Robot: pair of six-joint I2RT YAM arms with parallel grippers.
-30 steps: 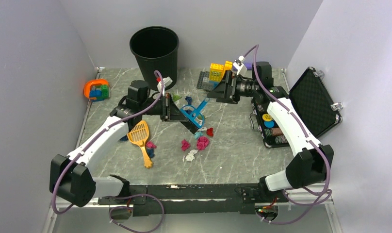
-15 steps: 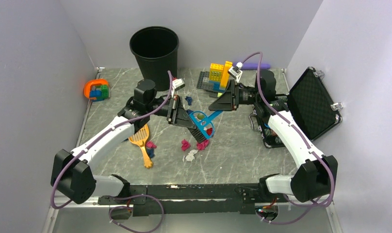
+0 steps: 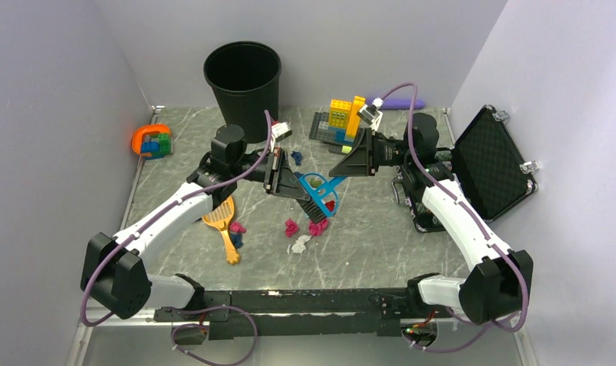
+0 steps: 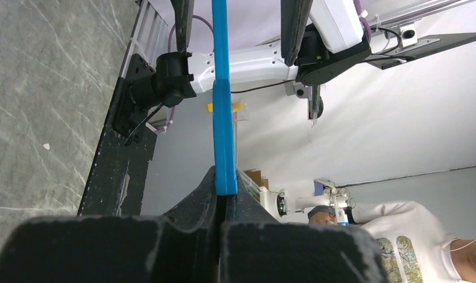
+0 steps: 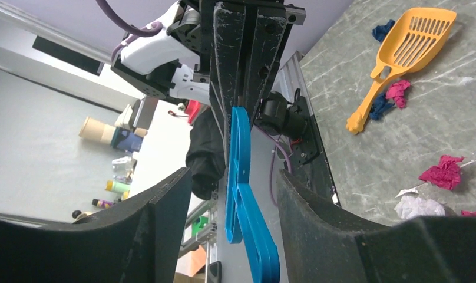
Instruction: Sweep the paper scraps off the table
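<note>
the paper scraps (image 3: 314,226) lie loose mid-table (image 3: 381,240), a few beside the orange scoop (image 3: 219,212). high over them hangs a blue brush (image 3: 320,194), bristles sideways. the left claw (image 3: 293,185) pinches its bristle end. the right claw (image 5: 235,183) is spread around the handle's free end and seems clear of it, likely placed to take the brush over or steady it.
</note>
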